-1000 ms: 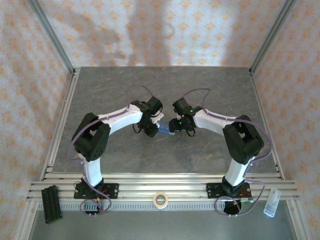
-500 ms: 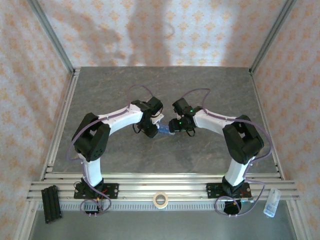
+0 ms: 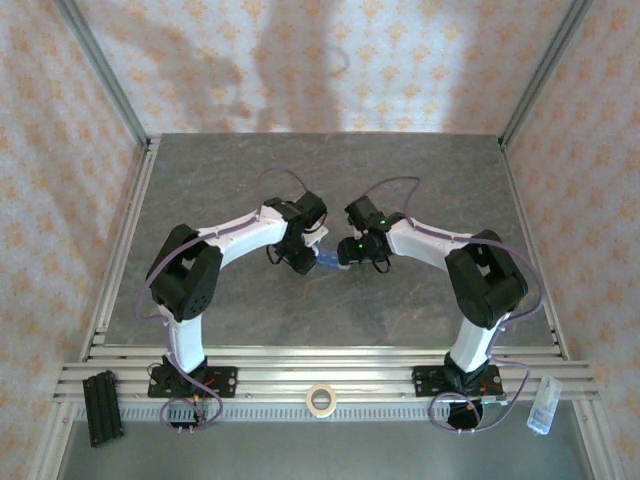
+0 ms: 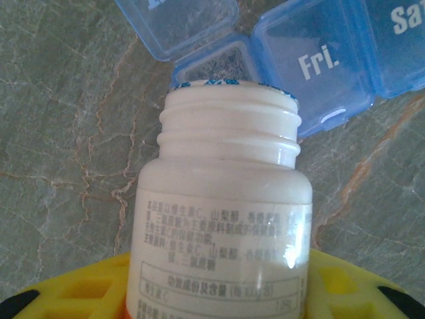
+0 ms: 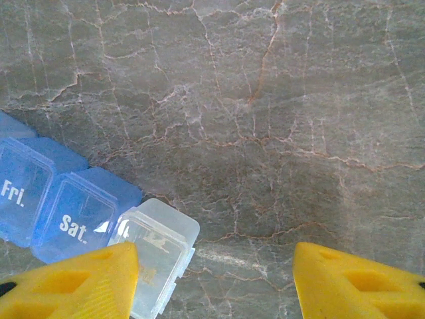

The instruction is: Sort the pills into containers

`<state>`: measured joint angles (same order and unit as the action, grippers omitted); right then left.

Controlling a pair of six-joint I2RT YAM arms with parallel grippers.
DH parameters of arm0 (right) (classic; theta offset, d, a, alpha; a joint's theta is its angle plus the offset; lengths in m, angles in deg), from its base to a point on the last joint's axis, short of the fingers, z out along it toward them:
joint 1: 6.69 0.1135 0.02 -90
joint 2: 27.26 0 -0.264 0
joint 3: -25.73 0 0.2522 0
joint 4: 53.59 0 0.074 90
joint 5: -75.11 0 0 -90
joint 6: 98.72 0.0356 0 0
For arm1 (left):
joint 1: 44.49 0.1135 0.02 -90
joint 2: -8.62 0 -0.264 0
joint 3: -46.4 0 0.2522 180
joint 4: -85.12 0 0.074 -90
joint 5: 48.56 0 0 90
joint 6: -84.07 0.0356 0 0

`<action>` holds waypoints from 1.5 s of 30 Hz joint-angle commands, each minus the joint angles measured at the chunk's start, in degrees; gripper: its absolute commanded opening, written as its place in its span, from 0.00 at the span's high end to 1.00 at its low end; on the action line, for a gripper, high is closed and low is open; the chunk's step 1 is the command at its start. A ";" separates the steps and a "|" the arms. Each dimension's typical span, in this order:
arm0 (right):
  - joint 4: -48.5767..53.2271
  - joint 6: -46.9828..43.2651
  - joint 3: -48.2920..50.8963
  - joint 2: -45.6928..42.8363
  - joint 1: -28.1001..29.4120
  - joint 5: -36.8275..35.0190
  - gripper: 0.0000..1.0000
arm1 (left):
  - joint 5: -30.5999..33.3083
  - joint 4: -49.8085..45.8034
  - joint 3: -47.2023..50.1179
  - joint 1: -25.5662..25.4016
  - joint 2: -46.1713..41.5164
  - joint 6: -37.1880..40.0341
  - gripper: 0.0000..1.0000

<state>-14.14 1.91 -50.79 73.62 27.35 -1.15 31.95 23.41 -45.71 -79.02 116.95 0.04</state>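
Top view: both arms bent inward, wrists meeting over the middle of the grey marbled table [image 3: 420, 180]. The pill organiser [image 3: 327, 261] lies flat on it between the two grippers; from above only a sliver of the blue strip shows.

Left gripper [image 4: 219, 296]: yellow fingers [image 4: 80, 292] pinch a white bottle [image 4: 226, 219] low on its body, one on either side. The bottle is uncapped, with a threaded neck, torn foil with blue print round the rim, and a label in small Chinese print. Its mouth sits right at the open compartment [image 4: 214, 61] of the organiser, whose lid [image 4: 176, 26] is flipped back. Next along, the "Fri." compartment [image 4: 319, 63] is closed.

Right gripper [image 5: 212, 279]: jaws spread wide, mostly bare table between them. The finger at frame left [image 5: 73, 282] overlaps the pale clear end compartment [image 5: 163, 239] of the strip; cannot tell if they touch. The other finger [image 5: 358, 282] is well apart from the strip.

Near rail: tape roll [image 3: 320, 400], black block [image 3: 103, 405]
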 commanded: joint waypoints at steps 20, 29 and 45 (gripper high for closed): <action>0.67 -0.51 -0.91 1.27 0.04 -0.86 0.38 | 4.78 -9.28 -7.95 -0.19 4.12 1.05 1.00; 0.67 -0.47 -0.95 1.39 -0.01 -0.98 0.38 | 3.70 -10.34 -8.84 -0.26 4.24 1.32 1.00; 0.76 -0.50 -0.96 1.46 0.03 -0.98 0.38 | 3.37 -12.62 -11.29 -0.70 7.66 1.88 1.00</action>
<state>-14.16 1.91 -50.90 73.78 27.35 -0.96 34.63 14.13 -55.43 -79.39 122.92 0.63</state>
